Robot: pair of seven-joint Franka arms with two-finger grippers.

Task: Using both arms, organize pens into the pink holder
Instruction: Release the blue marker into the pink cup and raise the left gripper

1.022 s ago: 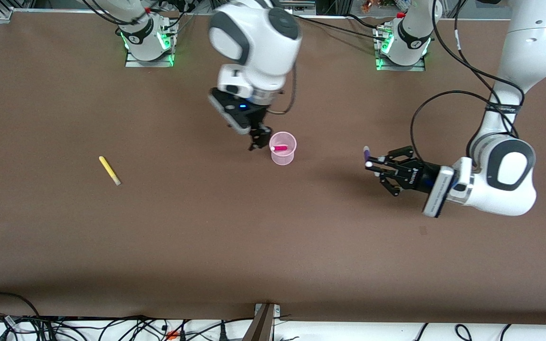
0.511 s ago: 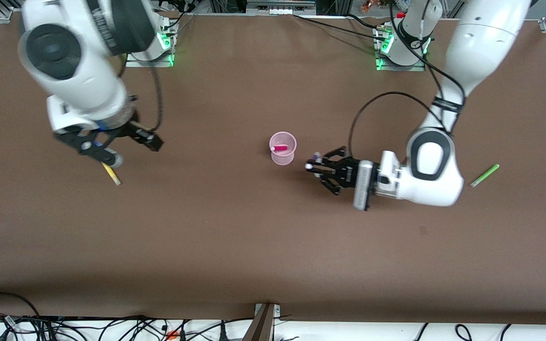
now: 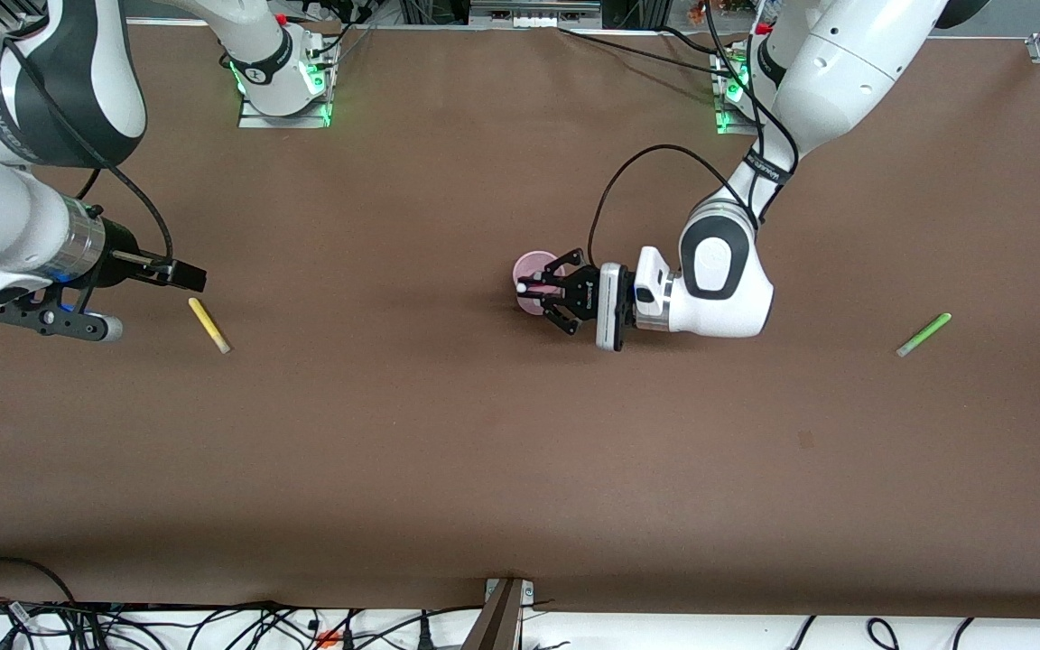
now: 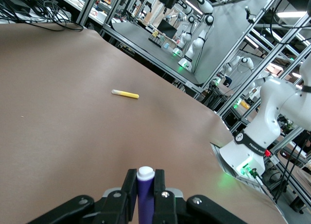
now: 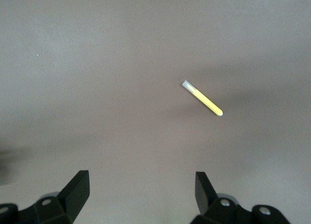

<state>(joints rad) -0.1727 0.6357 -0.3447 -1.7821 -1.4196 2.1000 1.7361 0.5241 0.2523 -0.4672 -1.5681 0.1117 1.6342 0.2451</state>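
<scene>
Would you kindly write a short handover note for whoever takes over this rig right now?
Left end effector: shut on the dark purple pen, held over the pink holder.
Right end effector: open, empty, over the table near the yellow pen at the right arm's end.
Done: magenta pen is in the holder.
Left: release the purple pen into the holder; pick up the yellow pen; fetch the light green pen lying at the left arm's end.
</scene>
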